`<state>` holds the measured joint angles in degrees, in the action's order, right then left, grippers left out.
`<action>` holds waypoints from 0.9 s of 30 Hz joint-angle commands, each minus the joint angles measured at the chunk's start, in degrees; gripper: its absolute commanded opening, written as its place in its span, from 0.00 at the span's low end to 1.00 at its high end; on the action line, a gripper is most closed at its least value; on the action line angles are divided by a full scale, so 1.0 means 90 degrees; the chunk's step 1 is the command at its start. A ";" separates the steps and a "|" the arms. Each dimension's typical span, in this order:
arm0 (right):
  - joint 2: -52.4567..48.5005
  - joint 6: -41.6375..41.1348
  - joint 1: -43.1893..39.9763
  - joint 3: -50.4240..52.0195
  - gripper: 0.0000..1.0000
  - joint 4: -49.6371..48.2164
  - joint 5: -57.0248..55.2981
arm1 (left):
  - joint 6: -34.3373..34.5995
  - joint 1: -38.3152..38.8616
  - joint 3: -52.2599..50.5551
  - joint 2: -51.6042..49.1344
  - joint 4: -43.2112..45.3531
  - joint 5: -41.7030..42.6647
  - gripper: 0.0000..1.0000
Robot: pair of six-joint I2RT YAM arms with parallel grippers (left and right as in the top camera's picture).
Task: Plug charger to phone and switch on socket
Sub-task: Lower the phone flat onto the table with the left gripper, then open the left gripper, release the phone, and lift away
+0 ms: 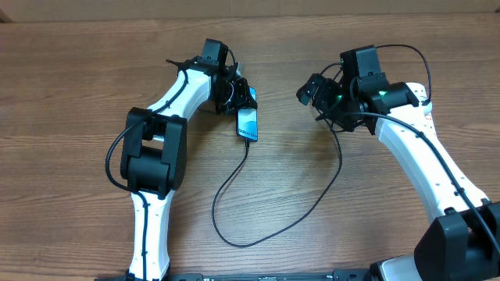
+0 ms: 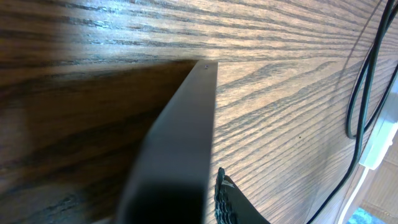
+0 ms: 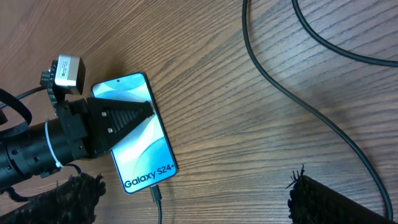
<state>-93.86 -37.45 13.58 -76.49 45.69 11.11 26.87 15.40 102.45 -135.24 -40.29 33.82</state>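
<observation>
The phone [image 1: 248, 122] is held tilted up from the table with its lit screen up, reading "Galaxy S24+" [image 3: 138, 142]. My left gripper [image 1: 237, 100] is shut on the phone's upper half. One dark finger [image 3: 121, 116] lies across the screen, and in the left wrist view the phone's dark edge [image 2: 186, 137] fills the space beside the ridged finger [image 2: 227, 200]. The charger's connector [image 3: 155, 192] sits in the phone's bottom port. Its black cable [image 1: 234, 176] loops over the table toward the right arm. My right gripper [image 1: 311, 92] hovers open to the phone's right, empty. The socket is partly hidden behind the right arm.
The charger cable [image 1: 340, 152] crosses the right wrist view in two strands [image 3: 311, 115] and passes under the right arm. A white piece [image 2: 380, 140] shows at the right edge of the left wrist view; I cannot tell what it is. Bare wood [image 1: 78, 78] surrounds both arms.
</observation>
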 commanded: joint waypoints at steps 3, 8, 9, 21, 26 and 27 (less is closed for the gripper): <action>0.0165 0.0051 0.0036 -0.0044 1.00 -0.0012 -0.0066 | 0.0019 0.0019 0.0090 0.0073 -0.0049 0.0029 0.23; 0.0165 0.0051 0.0036 -0.0044 1.00 -0.0012 -0.0066 | 0.0019 0.0019 0.0090 0.0073 -0.0056 0.0027 0.26; 0.0165 0.0051 0.0036 -0.0044 1.00 -0.0012 -0.0066 | 0.0019 0.0019 0.0090 0.0073 -0.0066 0.0027 0.28; 0.0165 0.0053 0.0036 -0.0044 1.00 -0.0007 -0.0066 | 0.0015 0.0017 0.0090 0.0073 -0.0228 -0.0270 0.88; 0.0165 0.0053 0.0036 -0.0044 1.00 -0.0005 -0.0066 | 0.0012 0.0005 0.0090 0.0073 -0.0296 -0.0408 1.00; 0.0165 0.0053 0.0036 -0.0044 1.00 -0.0005 -0.0066 | 0.0015 0.0000 0.0090 0.0073 -0.0313 -0.0435 1.00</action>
<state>-93.86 -37.45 13.61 -76.49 45.91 11.11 27.05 15.46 103.77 -133.64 -42.06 34.83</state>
